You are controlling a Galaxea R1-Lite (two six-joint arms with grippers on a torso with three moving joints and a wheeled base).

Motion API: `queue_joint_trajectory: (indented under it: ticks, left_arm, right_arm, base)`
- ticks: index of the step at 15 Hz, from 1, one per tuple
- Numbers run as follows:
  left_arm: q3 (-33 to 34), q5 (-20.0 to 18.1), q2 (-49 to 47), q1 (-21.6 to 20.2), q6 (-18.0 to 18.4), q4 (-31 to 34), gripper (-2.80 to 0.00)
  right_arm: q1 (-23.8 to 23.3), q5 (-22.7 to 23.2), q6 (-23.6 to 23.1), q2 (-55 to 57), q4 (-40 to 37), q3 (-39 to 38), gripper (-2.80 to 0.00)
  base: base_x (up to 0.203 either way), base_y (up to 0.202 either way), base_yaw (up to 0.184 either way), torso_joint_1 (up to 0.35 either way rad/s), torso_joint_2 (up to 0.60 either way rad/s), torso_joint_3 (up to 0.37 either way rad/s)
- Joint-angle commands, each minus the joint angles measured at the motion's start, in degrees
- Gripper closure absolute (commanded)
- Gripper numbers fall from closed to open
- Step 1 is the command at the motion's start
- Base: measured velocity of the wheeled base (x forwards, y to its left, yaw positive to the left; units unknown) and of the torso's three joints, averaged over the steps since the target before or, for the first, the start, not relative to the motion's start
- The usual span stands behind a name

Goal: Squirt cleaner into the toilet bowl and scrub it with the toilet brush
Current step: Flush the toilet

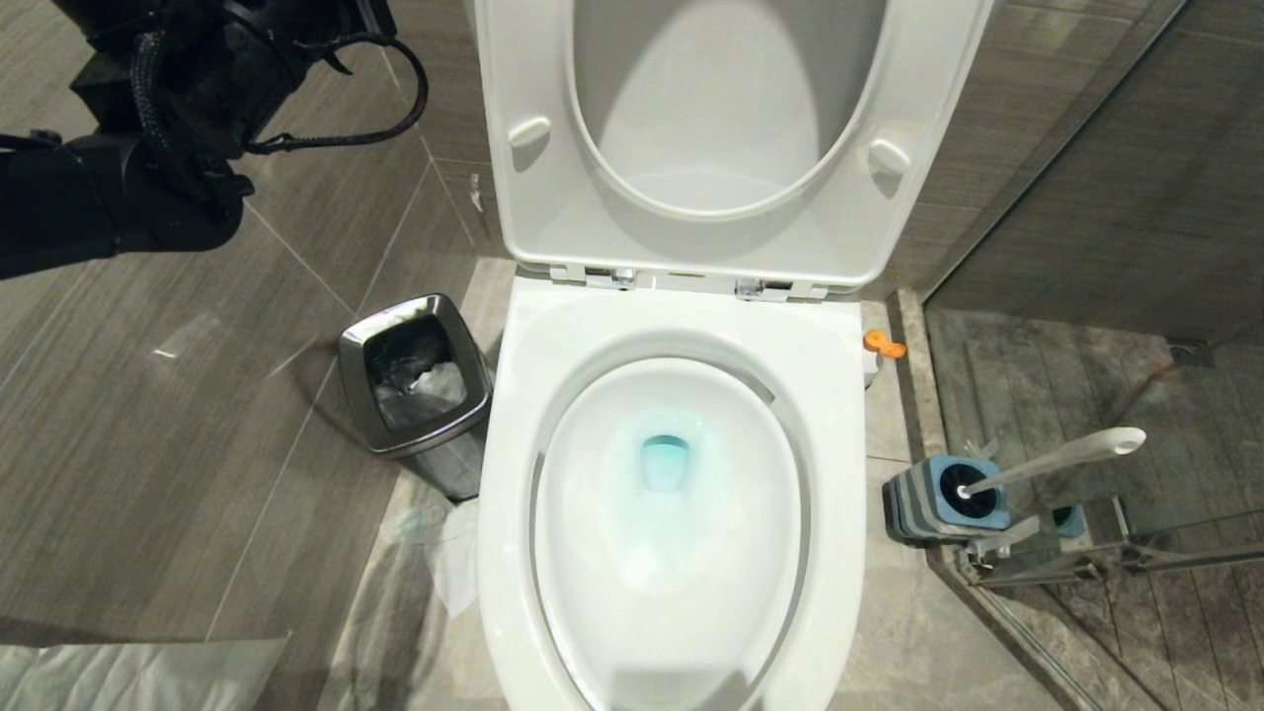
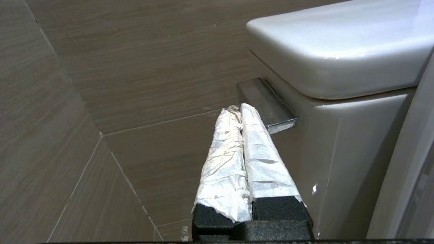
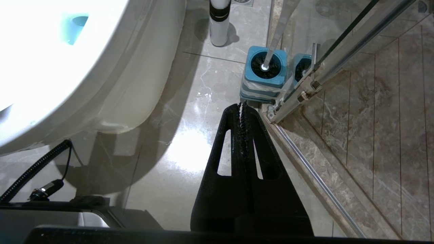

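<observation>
The toilet bowl (image 1: 553, 355) stands in the middle with its seat and lid raised, and teal-blue liquid (image 1: 665, 462) sits in the basin. The cleaner (image 3: 219, 20) stands on the floor to the right of the bowl; in the head view only its orange nozzle (image 1: 884, 344) shows. The toilet brush (image 1: 1062, 457) rests in its blue-and-grey holder (image 1: 928, 509) further right. My left gripper (image 2: 239, 108) is shut, its fingers wrapped in white paper, with the tips right beside the chrome flush lever (image 2: 268, 106) on the cistern (image 2: 356, 142). My right gripper (image 3: 242, 104) is shut and empty, high over the floor well short of the holder (image 3: 264, 73).
A small steel bin (image 1: 415, 380) stands left of the bowl. A glass shower door with a metal frame (image 1: 1086, 563) runs close behind the brush holder. White paper (image 1: 138, 671) lies on the floor at the near left. My left arm (image 1: 148, 128) reaches along the tiled wall.
</observation>
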State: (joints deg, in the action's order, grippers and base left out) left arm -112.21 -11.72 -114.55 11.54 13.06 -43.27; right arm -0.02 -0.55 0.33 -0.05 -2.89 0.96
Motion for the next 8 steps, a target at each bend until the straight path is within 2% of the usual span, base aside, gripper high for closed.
queue_joint_trajectory:
  ticks: [1, 4, 8]
  left_arm:
    - [0.1, 0.0, -0.6, 0.1, 0.1, -0.9, 0.0]
    - [0.1, 0.3, 0.0, 0.2, -0.1, -1.4, 0.0]
    - [0.1, 0.3, 1.3, 1.9, -0.5, -3.0, 0.0]
  right_arm:
    - [0.0, 0.0, 0.0, 0.0, 0.0, 0.0, 0.0]
    - [0.0, 0.0, 0.0, 0.0, 0.0, 0.0, 0.0]
    - [0.0, 0.0, 0.0, 0.0, 0.0, 0.0, 0.0]
  base:
    - [0.0, 0.0, 0.0, 0.0, 0.0, 0.0]
    - [0.0, 0.0, 0.0, 0.0, 0.0, 0.0]
    - [0.0, 0.0, 0.0, 0.007, 0.0, -0.112]
